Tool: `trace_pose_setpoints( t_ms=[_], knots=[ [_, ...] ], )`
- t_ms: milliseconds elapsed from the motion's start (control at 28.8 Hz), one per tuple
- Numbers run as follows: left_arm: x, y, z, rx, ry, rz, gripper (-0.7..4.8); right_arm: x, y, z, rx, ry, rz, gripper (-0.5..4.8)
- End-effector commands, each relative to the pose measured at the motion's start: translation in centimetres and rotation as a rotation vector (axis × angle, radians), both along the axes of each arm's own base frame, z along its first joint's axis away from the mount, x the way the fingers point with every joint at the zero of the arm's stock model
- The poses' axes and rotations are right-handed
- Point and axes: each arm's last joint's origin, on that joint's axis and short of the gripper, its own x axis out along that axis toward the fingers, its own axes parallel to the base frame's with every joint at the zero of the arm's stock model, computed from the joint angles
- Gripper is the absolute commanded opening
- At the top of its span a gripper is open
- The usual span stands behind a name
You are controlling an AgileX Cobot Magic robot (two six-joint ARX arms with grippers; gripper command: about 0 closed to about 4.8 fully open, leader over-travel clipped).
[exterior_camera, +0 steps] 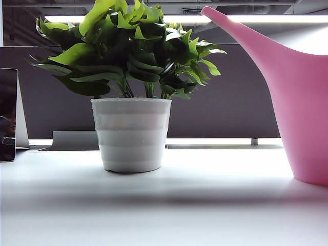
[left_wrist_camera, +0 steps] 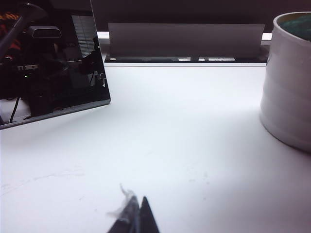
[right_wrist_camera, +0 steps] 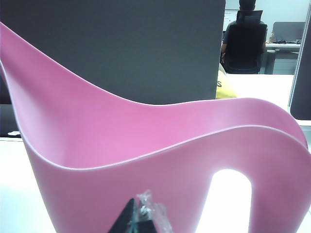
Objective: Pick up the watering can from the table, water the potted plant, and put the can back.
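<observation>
- One watering can (exterior_camera: 302, 107): pink, standing upright on the white surface (exterior_camera: 164, 215) at about 3 o'clock in the exterior view, its long spout rising toward 11 o'clock above the leaves.
- One potted plant (exterior_camera: 131, 134): green leaves in a white ribbed pot, upright on the surface at about 9 o'clock from the can, clearly apart from it.
- One dark grey partition panel (exterior_camera: 225, 102) stands behind both, at 12 o'clock.
- One dark glossy screen (exterior_camera: 7, 115) leans at the far 9 o'clock edge of the exterior view.
- Two tools, neither seen in the exterior view.
- Left tool (left_wrist_camera: 135, 216): in the left wrist view its dark tips meet with no gap, so it is closed and empty, low over bare surface; the white pot (left_wrist_camera: 286, 82) sits ahead and off to one side, not touched.
- Right tool (right_wrist_camera: 141, 218): its tips are pressed together, closed on nothing, just in front of the can's pink wall (right_wrist_camera: 121, 141), beside the handle opening; whether it touches the can I cannot tell.
- One person (right_wrist_camera: 245, 39) sits in a chair far behind the can.
</observation>
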Motion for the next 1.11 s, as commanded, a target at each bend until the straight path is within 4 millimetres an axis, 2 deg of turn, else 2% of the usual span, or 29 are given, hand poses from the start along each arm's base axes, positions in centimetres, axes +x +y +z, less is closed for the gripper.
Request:
trace_pose_setpoints(
  t_ms=[35, 347, 1111],
  knots=[
    [0.02, 0.01, -0.27, 0.002, 0.014, -0.002, -0.05, -0.04, 0.01, 0.22, -0.001, -0.019, 0.002, -0.08],
    [0.12, 0.01, 0.43, -0.032, -0.057, 0.003, -0.05, -0.04, 0.01, 0.21, -0.001, -0.018, 0.003, -0.08],
    [0.13, 0.01, 0.56, -0.032, -0.07, 0.002, -0.05, -0.04, 0.01, 0.22, -0.001, -0.019, 0.003, -0.08]
  ],
)
